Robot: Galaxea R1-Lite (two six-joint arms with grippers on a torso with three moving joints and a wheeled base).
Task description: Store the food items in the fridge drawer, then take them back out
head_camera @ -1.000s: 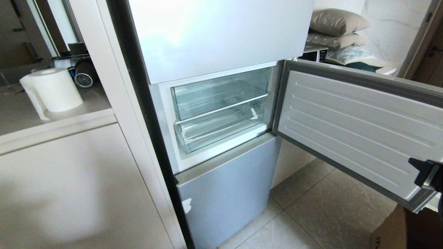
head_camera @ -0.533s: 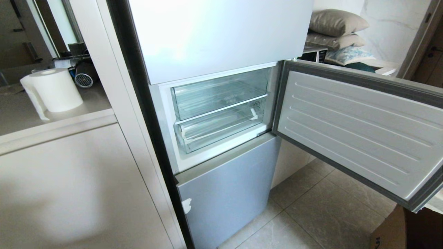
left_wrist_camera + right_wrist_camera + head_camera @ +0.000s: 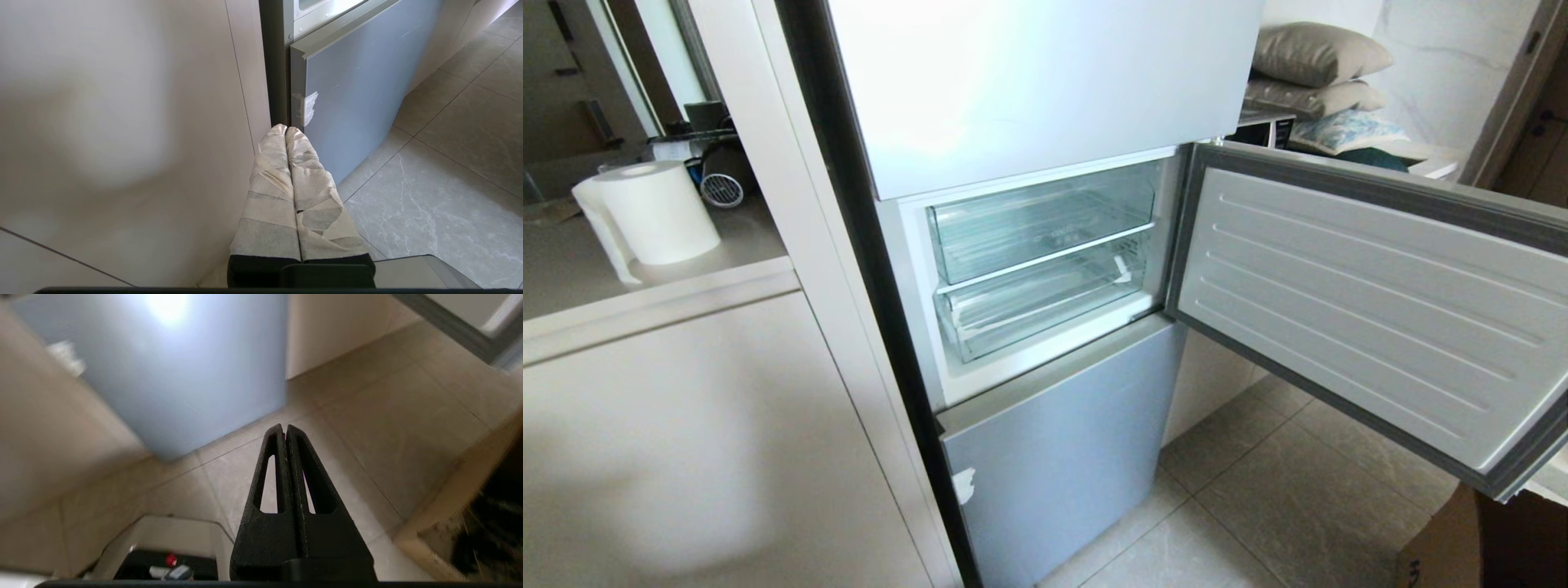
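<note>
Head view: fridge [image 3: 1045, 90] pale blue-silver, black side edge, middle door [image 3: 1372, 302] swung wide open to the right of the compartment. Two clear bins inside; fridge drawer [image 3: 1045, 306] the lower one, pushed in, directly under the upper bin [image 3: 1041, 220]. No food visible in either bin. White tape scrap [image 3: 964, 484] on the bottom front, below the drawer. Paper towel roll [image 3: 649, 212] on the counter left of the fridge. Stacked pillows [image 3: 1319, 69] behind the open door. Corner of a cardboard box [image 3: 1462, 547] on the floor below the door's outer end. Neither gripper in this view.

Left wrist view: left gripper [image 3: 286, 128] closed, tape-wrapped fingers [image 3: 269, 183] pressed together, nothing held. Tips low by the fridge's black side edge, near the tape scrap [image 3: 308, 108] on the bottom front; beige cabinet panel [image 3: 122, 122] beside it. Drawer out of frame, well above the jaws.

Right wrist view: right gripper [image 3: 286, 426] closed, black fingers [image 3: 265, 473] touching, empty. Pointed down at the tiled floor [image 3: 367, 416] in front of the fridge's bottom front [image 3: 175, 363]. Edge of the open door [image 3: 461, 326] overhead, cardboard box [image 3: 470, 506] beside. Blurred. Drawer not in frame; food item not identifiable anywhere.
</note>
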